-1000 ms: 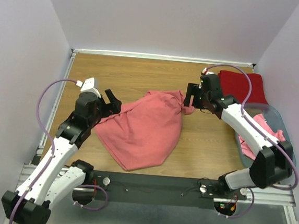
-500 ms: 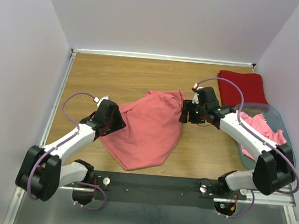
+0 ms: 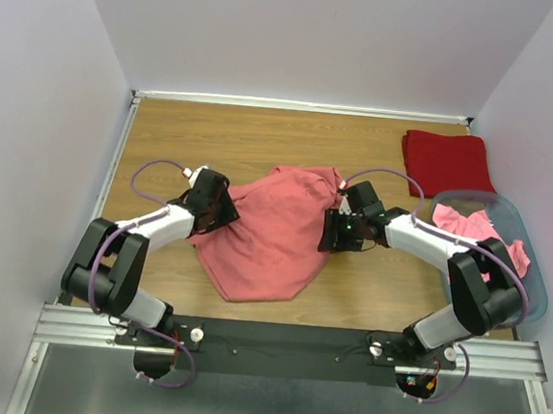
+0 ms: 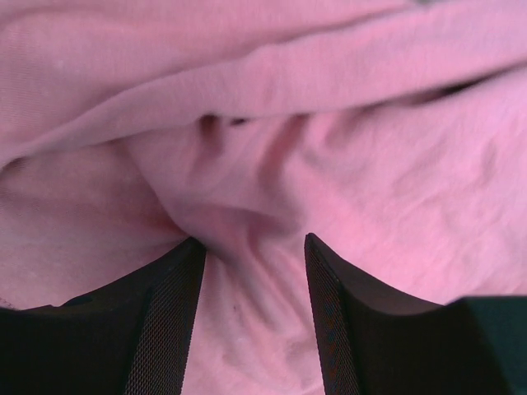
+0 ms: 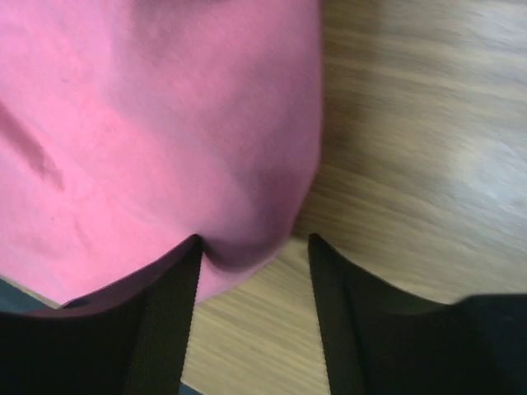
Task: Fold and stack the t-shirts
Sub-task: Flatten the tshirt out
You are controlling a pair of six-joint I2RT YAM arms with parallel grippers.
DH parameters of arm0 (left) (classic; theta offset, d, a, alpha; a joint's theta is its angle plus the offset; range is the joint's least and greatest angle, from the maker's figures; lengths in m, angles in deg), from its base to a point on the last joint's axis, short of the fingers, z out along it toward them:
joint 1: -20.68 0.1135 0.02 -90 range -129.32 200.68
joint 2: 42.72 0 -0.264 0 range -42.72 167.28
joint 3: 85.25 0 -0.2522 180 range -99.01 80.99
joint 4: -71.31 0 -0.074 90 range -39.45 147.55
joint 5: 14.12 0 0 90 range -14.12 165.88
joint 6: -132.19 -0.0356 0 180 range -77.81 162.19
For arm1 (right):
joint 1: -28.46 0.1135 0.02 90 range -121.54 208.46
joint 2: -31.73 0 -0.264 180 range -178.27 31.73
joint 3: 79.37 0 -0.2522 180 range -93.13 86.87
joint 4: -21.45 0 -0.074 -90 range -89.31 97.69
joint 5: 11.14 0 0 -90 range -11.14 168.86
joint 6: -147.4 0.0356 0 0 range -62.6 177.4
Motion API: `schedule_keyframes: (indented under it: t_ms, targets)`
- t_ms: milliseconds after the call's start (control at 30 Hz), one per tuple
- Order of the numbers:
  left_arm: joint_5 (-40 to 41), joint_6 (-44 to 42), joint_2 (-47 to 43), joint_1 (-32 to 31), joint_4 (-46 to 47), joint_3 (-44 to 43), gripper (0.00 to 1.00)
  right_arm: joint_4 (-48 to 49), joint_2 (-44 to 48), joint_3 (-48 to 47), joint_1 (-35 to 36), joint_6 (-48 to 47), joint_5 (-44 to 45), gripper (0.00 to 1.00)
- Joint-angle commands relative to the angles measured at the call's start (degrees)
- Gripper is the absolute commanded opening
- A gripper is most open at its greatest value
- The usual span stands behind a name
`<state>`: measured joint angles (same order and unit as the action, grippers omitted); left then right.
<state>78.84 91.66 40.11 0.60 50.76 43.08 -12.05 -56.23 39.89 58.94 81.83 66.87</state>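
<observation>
A salmon-pink t-shirt (image 3: 269, 240) lies crumpled on the wooden table (image 3: 215, 134) between my arms. My left gripper (image 3: 222, 212) is low at its left edge. In the left wrist view the left gripper (image 4: 251, 317) is open, with wrinkled pink cloth (image 4: 263, 164) filling the gap between the jaws. My right gripper (image 3: 332, 233) is low at the shirt's right edge. In the right wrist view the right gripper (image 5: 255, 321) is open; the cloth's edge (image 5: 165, 123) touches one finger and bare wood (image 5: 412, 123) shows in the gap. A folded deep red t-shirt (image 3: 447, 160) lies at the back right.
An oval grey-blue basket (image 3: 531, 287) at the right edge holds more pink t-shirts (image 3: 474, 224), just behind my right forearm. Purple walls close in the table at left, back and right. The arms' base rail (image 3: 284, 341) runs along the near edge.
Both grippers came down and inward onto the shirt: the left mostly straight down onto its left edge, the right from the top right corner down to the right edge. The shirt bunched narrower.
</observation>
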Motion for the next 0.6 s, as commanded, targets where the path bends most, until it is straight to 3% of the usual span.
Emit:
schedule_keyframes:
  t_ms: [0, 100, 133, 233, 400, 500, 567]
  targets:
    - [2.05, -4.72, 7.32, 4.33, 0.2, -4.43, 0.6, 6.73, -3.08, -0.39, 2.91, 2.47, -2.78, 0.44]
    - [2.75, -7.8, 11.9, 6.53, 0.11, -12.14, 0.6, 8.4, -5.11, -2.32, 5.99, 4.74, -3.04, 0.23]
    - [3.01, -10.16, 15.66, 6.89, -0.68, -14.8, 0.6, 9.45, -6.68, -4.59, 7.56, 5.28, -2.69, 0.11]
    - [2.84, -13.52, 22.87, 7.59, -2.26, -26.92, 0.61, 9.99, -9.94, -9.69, 8.63, 6.77, -2.25, 0.01]
    - [5.02, -18.96, 25.02, 8.12, -4.28, -40.99, 0.69, 9.82, -14.6, -23.82, 8.72, 9.06, -0.85, 0.01]
    - [6.96, -19.15, 18.18, 8.12, -4.99, -39.45, 0.8, 9.64, -14.52, -27.28, 8.63, 10.2, 2.84, 0.01]
    - [8.89, -16.61, 10.02, 8.12, -5.34, -32.78, 0.85, 9.73, -13.99, -29.3, 8.63, 10.12, 3.63, 0.01]
